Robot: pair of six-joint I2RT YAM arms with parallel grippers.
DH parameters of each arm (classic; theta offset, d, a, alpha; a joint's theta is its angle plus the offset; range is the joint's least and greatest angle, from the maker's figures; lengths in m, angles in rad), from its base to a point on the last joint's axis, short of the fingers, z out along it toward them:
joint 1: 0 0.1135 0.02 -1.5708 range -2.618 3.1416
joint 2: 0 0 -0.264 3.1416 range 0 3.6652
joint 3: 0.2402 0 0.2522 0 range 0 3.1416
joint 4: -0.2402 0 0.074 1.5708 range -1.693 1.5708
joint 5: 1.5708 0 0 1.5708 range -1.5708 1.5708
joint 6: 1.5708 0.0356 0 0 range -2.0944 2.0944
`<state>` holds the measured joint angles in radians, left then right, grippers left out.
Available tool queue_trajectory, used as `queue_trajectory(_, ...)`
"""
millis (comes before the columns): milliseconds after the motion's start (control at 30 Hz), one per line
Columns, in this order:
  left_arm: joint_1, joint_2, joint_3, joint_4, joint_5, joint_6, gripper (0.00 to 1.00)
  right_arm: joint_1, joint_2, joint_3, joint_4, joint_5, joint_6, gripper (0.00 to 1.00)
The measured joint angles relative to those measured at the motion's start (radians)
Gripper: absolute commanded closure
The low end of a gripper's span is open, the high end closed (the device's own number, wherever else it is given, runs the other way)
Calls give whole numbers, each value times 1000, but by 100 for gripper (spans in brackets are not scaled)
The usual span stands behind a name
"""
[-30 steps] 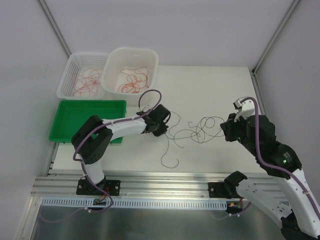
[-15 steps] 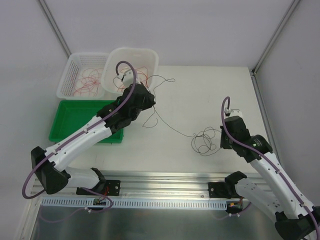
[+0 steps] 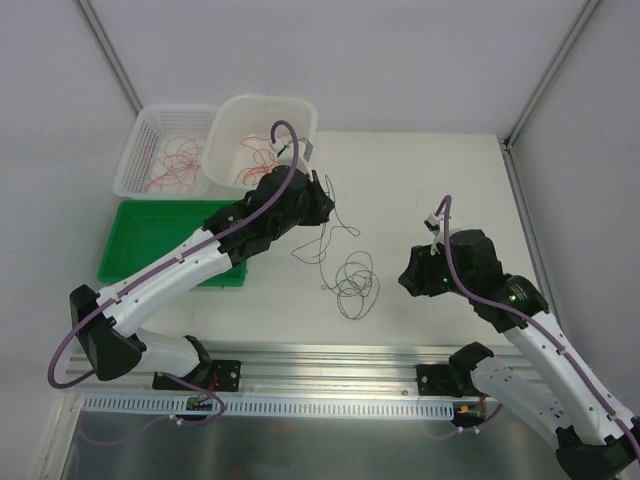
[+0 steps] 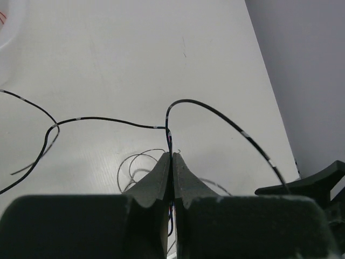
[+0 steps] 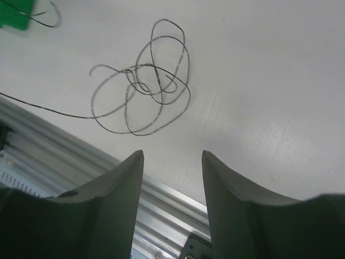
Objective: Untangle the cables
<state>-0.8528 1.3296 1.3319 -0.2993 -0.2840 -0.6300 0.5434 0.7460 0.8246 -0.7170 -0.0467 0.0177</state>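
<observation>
Right fingers have released the black cables

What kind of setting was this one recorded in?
Probably a lab robot workcell, not a home: a white table boxed in by plain panels, a left arm and right arm bolted to an aluminium rail, and sorting bins holding thin cables.

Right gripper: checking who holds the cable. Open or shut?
Open. The right gripper has its fingers apart with nothing between them; the coiled black cable lies on the table ahead.
</observation>
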Motion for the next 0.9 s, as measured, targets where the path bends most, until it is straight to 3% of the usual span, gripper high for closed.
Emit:
queue_trajectory(133,-26,11,-8,-5,39,16,100,11,-59,6,86,-135,-23,40)
queue_trajectory(433,-58,36,-34,-10,68,7,100,76,-48,3,366,-352,9,39)
queue_trajectory(900,-65,43,-58,-13,34,-138,100,308,173,-69,673,-365,80,38)
